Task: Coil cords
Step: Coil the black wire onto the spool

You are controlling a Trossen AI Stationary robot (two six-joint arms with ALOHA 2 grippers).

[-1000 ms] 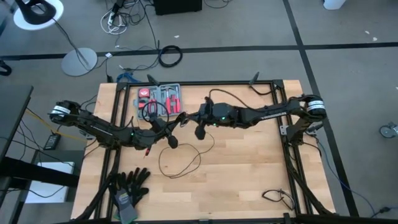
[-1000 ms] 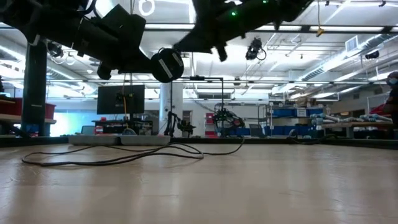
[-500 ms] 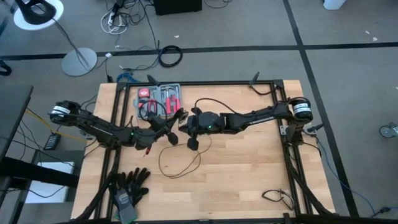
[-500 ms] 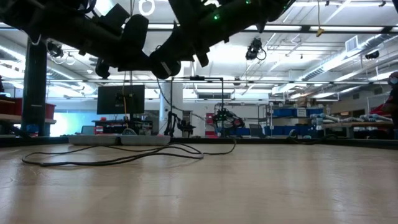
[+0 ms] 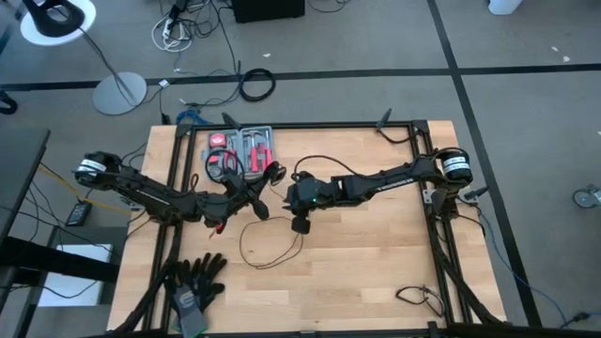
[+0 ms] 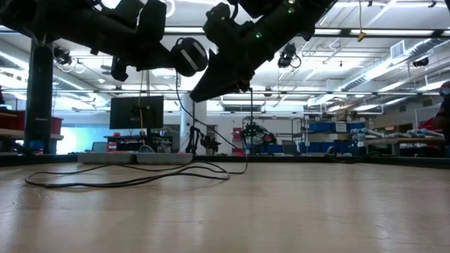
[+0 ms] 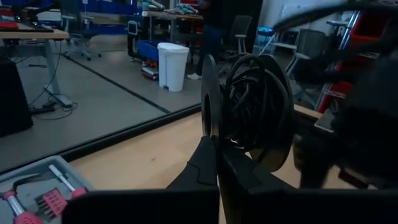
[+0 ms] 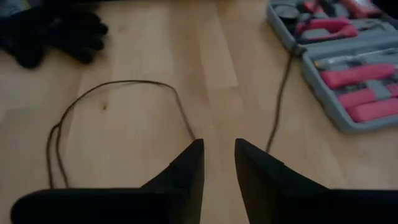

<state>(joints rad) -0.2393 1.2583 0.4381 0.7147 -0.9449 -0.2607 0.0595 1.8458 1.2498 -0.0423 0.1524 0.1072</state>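
1. My left gripper (image 7: pixel 217 155) is clamped on the round black disc (image 7: pixel 245 109) at the cord's end. I hold it on edge, lifted off the table, with turns of black wire wound on it.
2. Seen from above, that left gripper (image 5: pixel 252 199) sits just left of the table's middle, close to the front of the tool tray (image 5: pixel 242 148).
3. My right gripper (image 8: pixel 217 163) has its fingers a little apart with nothing between them. It points down at the bare wood.
4. From overhead, the right gripper (image 5: pixel 300 222) hangs just right of the left one, close beside it; I cannot tell whether they touch. From table height both hang high over the table, with the disc (image 6: pixel 188 56) between them.
5. The cord (image 5: pixel 272 246) lies slack below my grippers in a loose loop on the wood, toward the table's front. In the right wrist view the thin wire (image 8: pixel 118 112) curves across the boards just ahead of my fingertips, and one strand runs on toward the tray (image 8: pixel 348 68).
6. At table height the cord (image 6: pixel 126 179) trails flat over the surface, and one strand rises from it toward the grippers.
7. The table (image 5: pixel 376 272) is pale wood in a black frame. The grey tray holds pink-handled tools near its far left side.
8. Black gloves (image 5: pixel 192 282) lie at the front left corner, well apart from the loop.
9. A short black cable (image 5: pixel 418 299) lies near the front right corner.
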